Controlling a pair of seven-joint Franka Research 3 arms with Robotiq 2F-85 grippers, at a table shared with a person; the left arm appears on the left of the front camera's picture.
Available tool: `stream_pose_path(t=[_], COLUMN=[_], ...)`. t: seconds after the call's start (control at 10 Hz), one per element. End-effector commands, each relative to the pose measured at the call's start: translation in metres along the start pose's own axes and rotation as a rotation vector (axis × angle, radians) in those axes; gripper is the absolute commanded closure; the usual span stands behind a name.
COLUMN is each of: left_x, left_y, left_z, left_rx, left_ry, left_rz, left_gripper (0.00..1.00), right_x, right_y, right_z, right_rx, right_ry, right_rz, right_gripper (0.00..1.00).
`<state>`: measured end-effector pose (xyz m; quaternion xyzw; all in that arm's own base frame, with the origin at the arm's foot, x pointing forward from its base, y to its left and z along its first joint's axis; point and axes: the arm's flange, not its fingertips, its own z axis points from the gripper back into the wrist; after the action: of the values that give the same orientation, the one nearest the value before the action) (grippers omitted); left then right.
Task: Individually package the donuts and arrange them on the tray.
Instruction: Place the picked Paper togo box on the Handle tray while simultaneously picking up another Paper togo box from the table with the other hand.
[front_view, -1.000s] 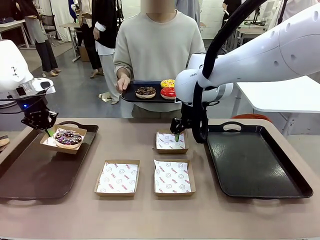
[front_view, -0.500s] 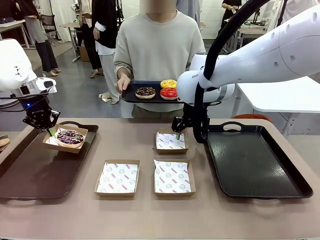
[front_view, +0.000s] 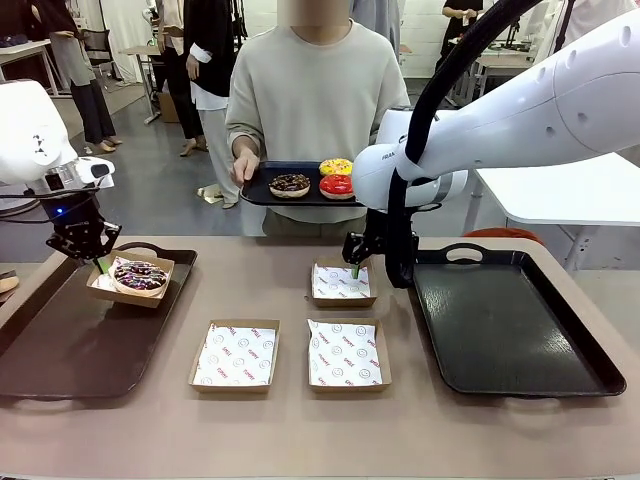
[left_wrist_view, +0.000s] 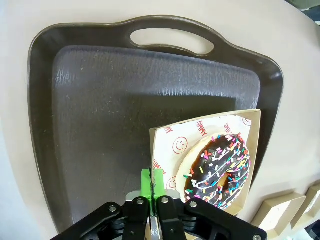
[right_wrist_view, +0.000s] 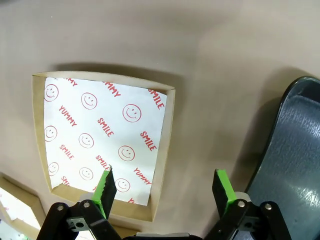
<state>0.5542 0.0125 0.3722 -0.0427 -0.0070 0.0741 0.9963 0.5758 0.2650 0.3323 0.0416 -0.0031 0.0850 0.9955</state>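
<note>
your left claw (left_wrist_view: 152, 192) is clamped on the rim of the box (left_wrist_view: 210, 127) carrying the sprinkled donut (left_wrist_view: 205, 175), at the far end of the left tray (left_wrist_view: 100, 100). your right claw (right_wrist_view: 165, 184) stands apart over an empty box (right_wrist_view: 100, 130). judge the cardboard thin and bendy, the donut soft with icing that smears: grip the box edge, keep it level.

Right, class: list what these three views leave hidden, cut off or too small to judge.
Front view: the red donut hides the near side of the yellow donut.
Left wrist view: the left gripper, shut, covers the near corner of the box holding the sprinkled donut.
Right wrist view: the picture's edge cuts off the dark tray.
Front view: the print on the liners is too small to read.
</note>
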Motion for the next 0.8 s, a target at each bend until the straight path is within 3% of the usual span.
stream_pose_path(t=[0.0,0.7], left_x=[0.006,0.016], left_y=[-0.006,-0.01], left_z=[0.003,0.001], left_rx=[0.049,0.082], left_ry=[0.019,0.014], left_rz=[0.016,0.01], left_gripper=[0.99,0.99], right_x=[0.004,0.007], right_y=[0.004,0.007], right_z=[-0.002,-0.011], right_rx=[-0.049,-0.054], right_ry=[-0.028,-0.044], right_rz=[-0.024,-0.053], right_gripper=[0.0,0.0])
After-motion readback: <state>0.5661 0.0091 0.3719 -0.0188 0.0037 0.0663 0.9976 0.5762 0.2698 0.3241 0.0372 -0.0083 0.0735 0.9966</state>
